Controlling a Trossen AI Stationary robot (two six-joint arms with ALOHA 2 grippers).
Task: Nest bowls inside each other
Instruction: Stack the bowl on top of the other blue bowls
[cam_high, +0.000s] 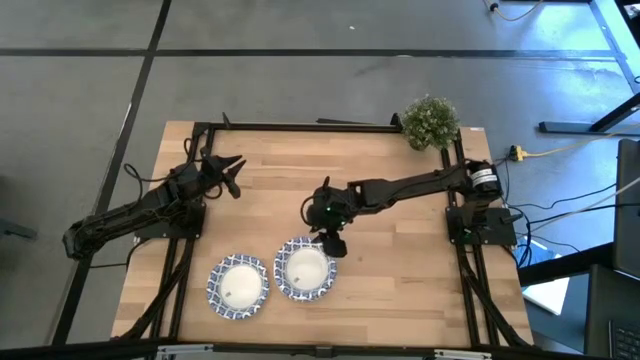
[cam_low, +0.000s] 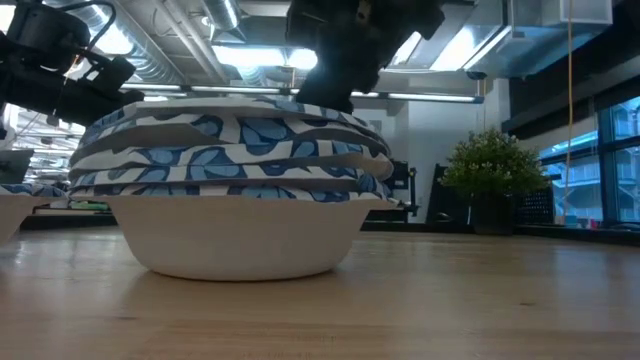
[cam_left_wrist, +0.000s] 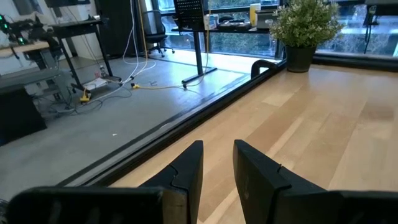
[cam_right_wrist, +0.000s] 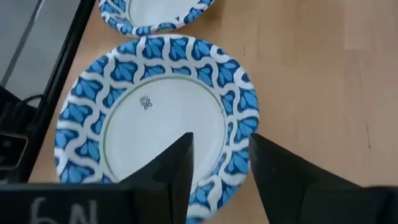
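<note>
Several blue-and-white rimmed bowls sit nested in a stack (cam_high: 303, 268) (cam_low: 235, 190) (cam_right_wrist: 155, 118), the lowest one's base on the table's near middle. To its left stands another bowl (cam_high: 238, 285) (cam_right_wrist: 155, 12), its edge just showing at the low view's left (cam_low: 8, 215). My right gripper (cam_high: 333, 243) (cam_right_wrist: 219, 163) is open and hangs over the stack's far-right rim, pointing down, with one finger over the inside and one over the outside. My left gripper (cam_high: 232, 168) (cam_left_wrist: 217, 163) is open and waits above the table's far left, away from the bowls. My right gripper straddles the rim of the top bowl (cam_right_wrist: 233, 146) from above, the fingers apart on either side of it. Whether a finger touches the rim, I cannot tell.
A small green potted plant (cam_high: 431, 122) (cam_low: 490, 170) (cam_left_wrist: 305, 25) stands at the table's far right corner. A black metal frame (cam_high: 300, 127) runs along the table's far edge and sides. Bare wood lies to the right of the stack and across the far middle.
</note>
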